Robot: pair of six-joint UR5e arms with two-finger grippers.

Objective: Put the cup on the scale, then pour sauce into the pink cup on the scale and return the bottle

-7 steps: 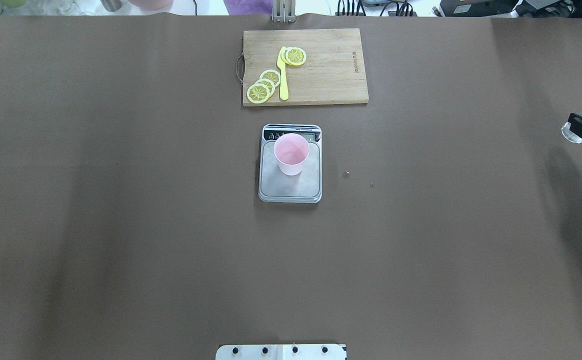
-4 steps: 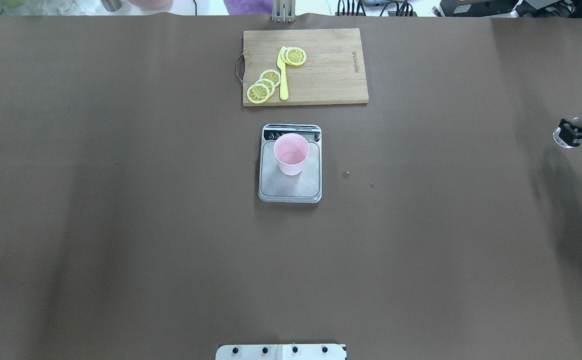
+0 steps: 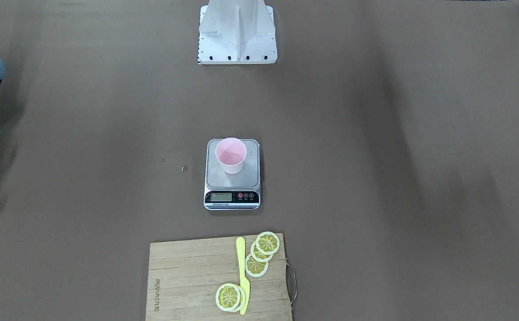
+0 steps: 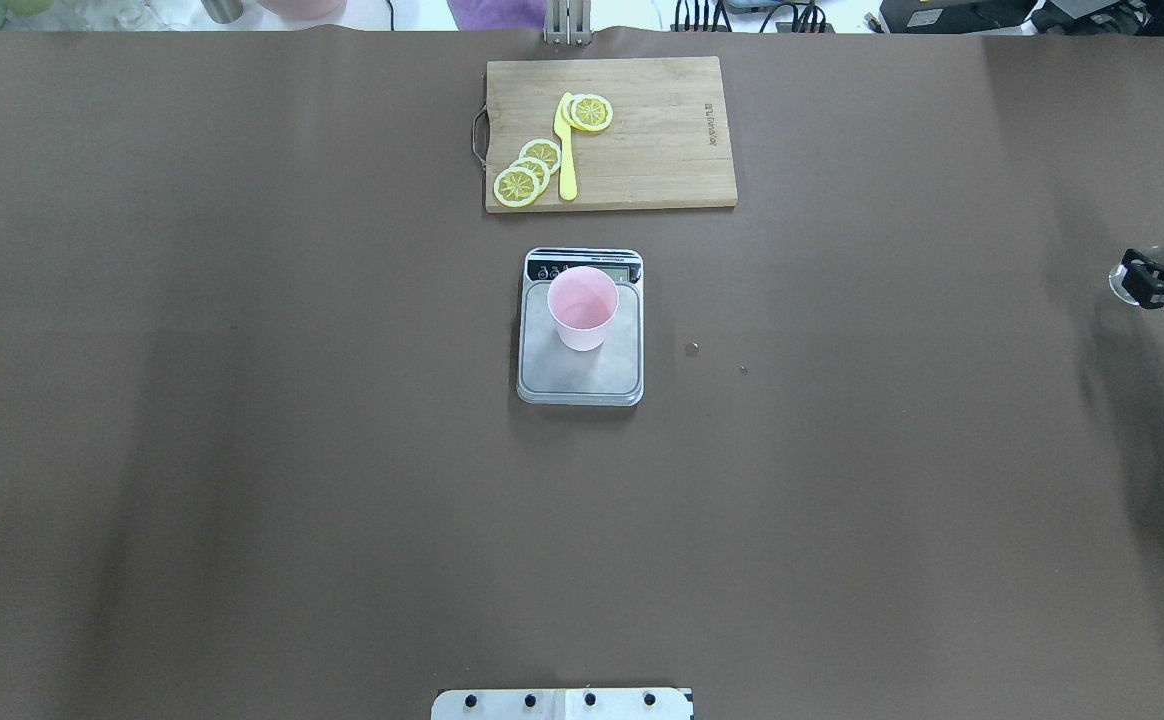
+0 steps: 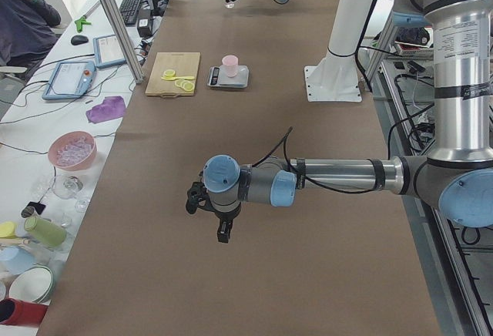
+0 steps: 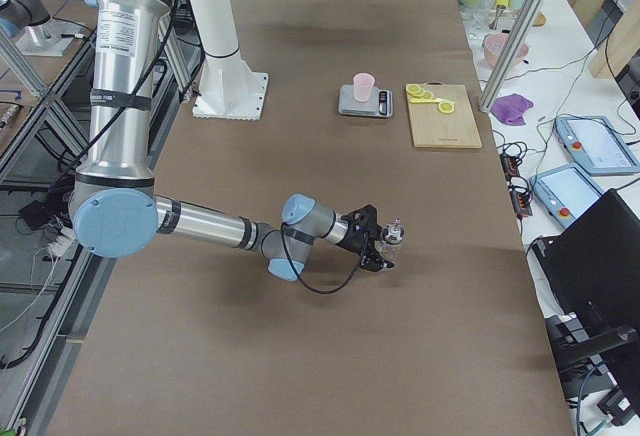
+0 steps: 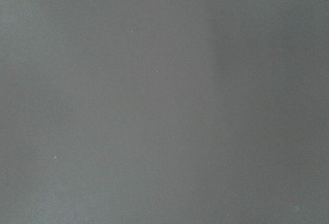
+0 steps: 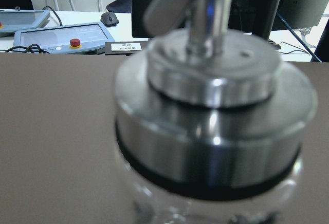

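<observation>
- Brown table (image 4: pixel 242 400) is all that lies below the left gripper (image 5: pixel 206 214); it is wide open.
- Pink cup (image 4: pixel 582 305) stands on the scale (image 4: pixel 580 378), far to the left of the right gripper (image 4: pixel 1142 278).
- That gripper clasps the upright bottle (image 8: pixel 205 121); this is likely the return step, so the next move calls for lowering it squarely, then letting go.

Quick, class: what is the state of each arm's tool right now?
Left tool: wide open and empty.
Right tool: closed on the clear cylindrical glass bottle with silver metal collar.
</observation>
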